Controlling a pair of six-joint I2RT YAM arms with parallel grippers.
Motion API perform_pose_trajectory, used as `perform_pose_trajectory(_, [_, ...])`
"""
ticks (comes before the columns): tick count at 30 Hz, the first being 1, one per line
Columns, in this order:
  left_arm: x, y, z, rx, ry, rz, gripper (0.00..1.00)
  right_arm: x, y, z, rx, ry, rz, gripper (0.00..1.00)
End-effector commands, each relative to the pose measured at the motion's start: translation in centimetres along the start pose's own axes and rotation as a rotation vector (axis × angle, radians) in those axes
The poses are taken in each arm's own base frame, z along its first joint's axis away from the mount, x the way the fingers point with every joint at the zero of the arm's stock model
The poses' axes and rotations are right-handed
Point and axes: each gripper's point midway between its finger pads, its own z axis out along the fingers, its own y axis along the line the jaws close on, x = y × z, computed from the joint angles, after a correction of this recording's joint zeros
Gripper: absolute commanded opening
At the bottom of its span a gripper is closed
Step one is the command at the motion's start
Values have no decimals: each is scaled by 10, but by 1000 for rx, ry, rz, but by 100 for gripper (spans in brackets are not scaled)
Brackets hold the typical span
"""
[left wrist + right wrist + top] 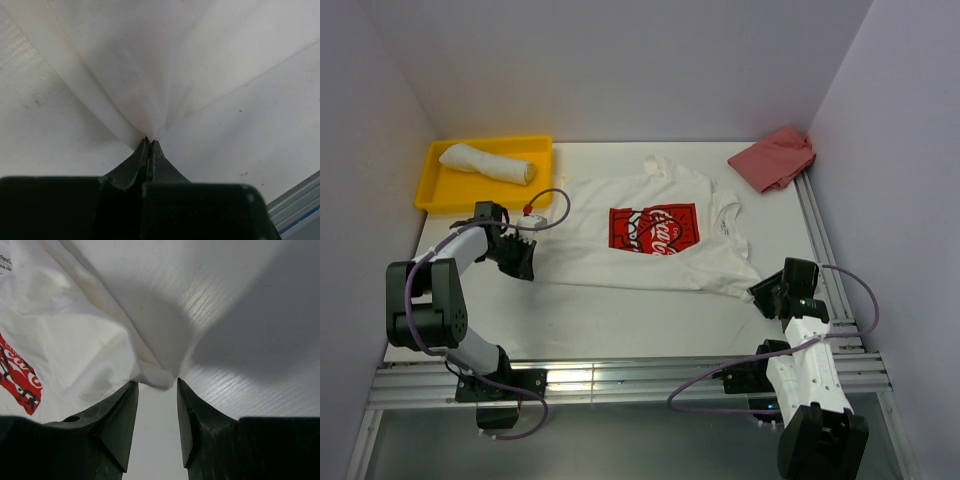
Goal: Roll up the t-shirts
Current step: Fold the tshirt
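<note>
A white t-shirt (650, 240) with a red chest print (654, 228) lies spread flat mid-table. My left gripper (522, 262) is shut on its near left corner. In the left wrist view the cloth (150, 65) fans out in tight folds from the closed tips of the gripper (149, 141). My right gripper (766, 292) stands open at the near right corner. In the right wrist view that bunched corner (156, 376) lies just beyond the gripper (155, 385), level with the tips and not pinched. A second white t-shirt (486, 163) lies rolled up in the yellow tray (432, 193).
A pink-red cloth (775, 158) is crumpled at the table's back right corner. The yellow tray sits at the back left against the wall. Metal rails (830, 270) run along the table's right and near edges. Grey walls close in three sides.
</note>
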Motion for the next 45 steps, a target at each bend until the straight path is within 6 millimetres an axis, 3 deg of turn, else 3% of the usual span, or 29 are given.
perform_pose_trajectory(1, [-8,1,-4,12,-16,23,0,-4,8,7,-28,-18,1,44])
perform_pose_trajectory(4, [-7,2,-4,10,-14,21,0,-4,8,9,-26,-15,2,40])
perform_pose_trajectory(7, [-7,1,-3,10,-10,20,0,-8,10,7,-21,-24,-7,21])
perform_pose_trajectory(8, [-7,2,-3,9,-10,21,0,-10,13,4,-20,-28,-16,10])
perform_pose_trajectory(10, [-7,2,-2,9,-6,20,0,-14,13,1,1,-29,-32,1])
perform_pose_trajectory(13, [-6,4,-2,3,4,19,0,-27,19,-9,30,-44,-99,0])
perform_pose_trajectory(17, [-5,7,-2,-10,13,21,0,-51,48,-31,3,-58,-242,0])
perform_pose_trajectory(21, [-4,10,-2,-18,21,15,0,-58,64,-39,-25,-37,-318,0])
perform_pose_trajectory(28, [0,11,-6,-36,43,23,0,-61,60,-35,26,-21,-324,0])
perform_pose_trajectory(36, [8,9,-14,-61,62,33,0,-47,45,-41,49,2,-272,0])
perform_pose_trajectory(38, [9,10,-16,-71,66,34,0,-46,44,-47,46,-8,-254,5])
perform_pose_trajectory(41, [13,8,-18,-76,74,34,1,-45,42,-61,37,-30,-240,23])
perform_pose_trajectory(42, [14,8,-19,-78,77,33,0,-44,38,-66,47,-33,-238,36])
perform_pose_trajectory(45, [19,6,-22,-87,86,35,0,-42,42,-80,-7,-70,-216,56])
